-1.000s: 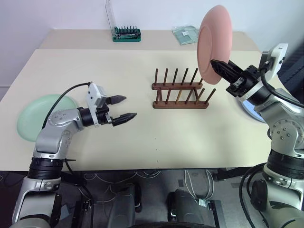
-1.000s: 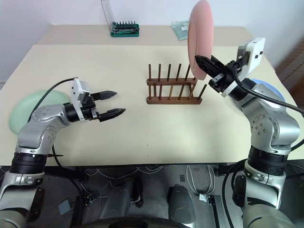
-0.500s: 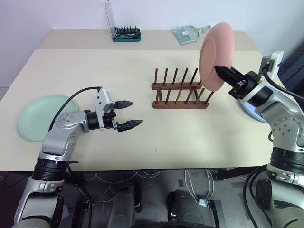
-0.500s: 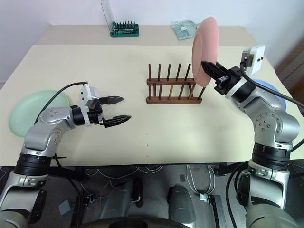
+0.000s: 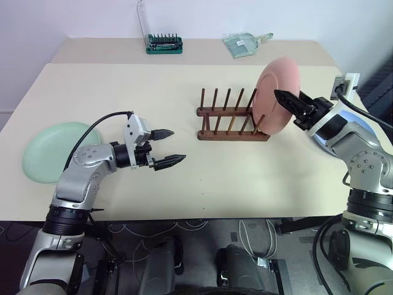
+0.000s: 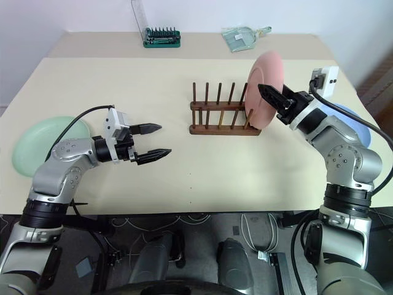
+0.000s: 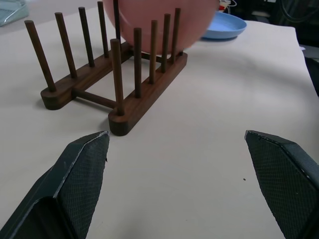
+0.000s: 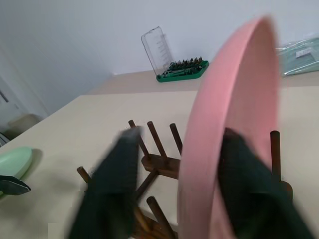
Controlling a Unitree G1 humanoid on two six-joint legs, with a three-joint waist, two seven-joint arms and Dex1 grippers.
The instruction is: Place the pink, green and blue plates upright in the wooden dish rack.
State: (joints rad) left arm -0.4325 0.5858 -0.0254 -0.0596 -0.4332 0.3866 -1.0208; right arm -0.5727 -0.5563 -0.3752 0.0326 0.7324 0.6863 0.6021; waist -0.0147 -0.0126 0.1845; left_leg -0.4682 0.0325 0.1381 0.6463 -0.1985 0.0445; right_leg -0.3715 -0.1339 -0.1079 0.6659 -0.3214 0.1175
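The pink plate (image 5: 274, 86) stands upright at the right end of the wooden dish rack (image 5: 230, 118), its lower edge down between the pegs. My right gripper (image 5: 278, 95) reaches in from the right, open, with one finger on each side of the plate's rim and a gap to the plate. The green plate (image 5: 52, 151) lies flat at the table's left edge. Behind my right arm at the right edge, the blue plate (image 6: 359, 126) lies flat, partly hidden. Left of the rack, my left gripper (image 5: 167, 147) hovers open and holds nothing.
A green tool set with an upright clear lid (image 5: 161, 42) and a clear plastic piece (image 5: 242, 43) sit at the table's far edge. Bare tabletop (image 5: 202, 178) stretches between my left gripper and the rack and in front of the rack.
My right arm lowered the pink plate from above the rack into its right end, and its fingers have opened off the plate. The left gripper stayed open.
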